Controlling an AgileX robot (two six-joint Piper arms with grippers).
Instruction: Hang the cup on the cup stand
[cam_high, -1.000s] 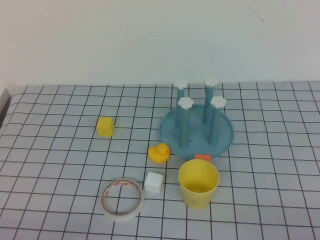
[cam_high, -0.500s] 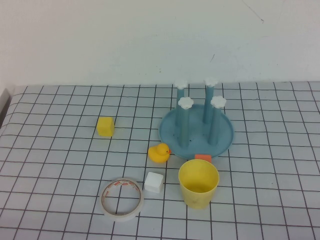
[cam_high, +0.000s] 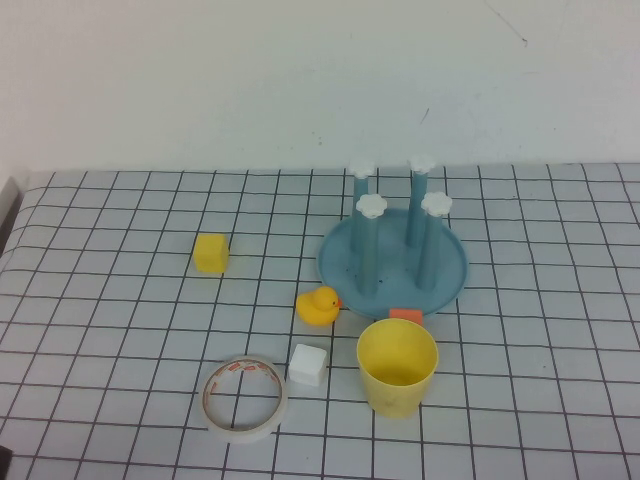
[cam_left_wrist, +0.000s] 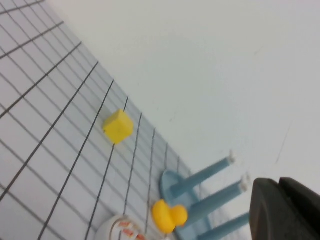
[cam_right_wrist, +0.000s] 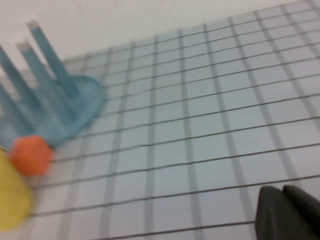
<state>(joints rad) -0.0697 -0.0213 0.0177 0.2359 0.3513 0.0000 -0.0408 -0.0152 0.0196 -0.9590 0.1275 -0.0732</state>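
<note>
Nothing on the table has shifted since the earlier high-view frames: every object holds the same position.

Task objects:
- The plain pale-yellow tapered plastic cup (cam_high: 397, 366) stands upright, mouth up, on the grid-patterned table surface (cam_high: 120, 300), toward the near edge and slightly right of centre. It is not on the stand.
- The round blue plastic cup stand (cam_high: 393, 258), a dish with four upright blue posts tipped by white flower-shaped caps, sits directly behind the cup. All four posts are bare.

Other objects:
- A small orange block (cam_high: 405, 315) lies between the cup and the front rim of the stand, just beside both.
- A yellow rubber duck (cam_high: 318, 305) sits just left of the stand's rim.
- A small white cube (cam_high: 308, 364) rests left of the cup.
- A roll of clear adhesive tape (cam_high: 244, 397) lies flat, left of the white cube.
- A small yellow cube (cam_high: 211, 253) sits well apart, further left and back.

Grippers:
- The left gripper (cam_left_wrist: 287, 207) appears in the left wrist view, raised off the table, jaws closed on nothing.
- The right gripper (cam_right_wrist: 289, 212) appears only in the right wrist view, above bare table to the right of the stand, jaws closed and holding nothing.
</note>
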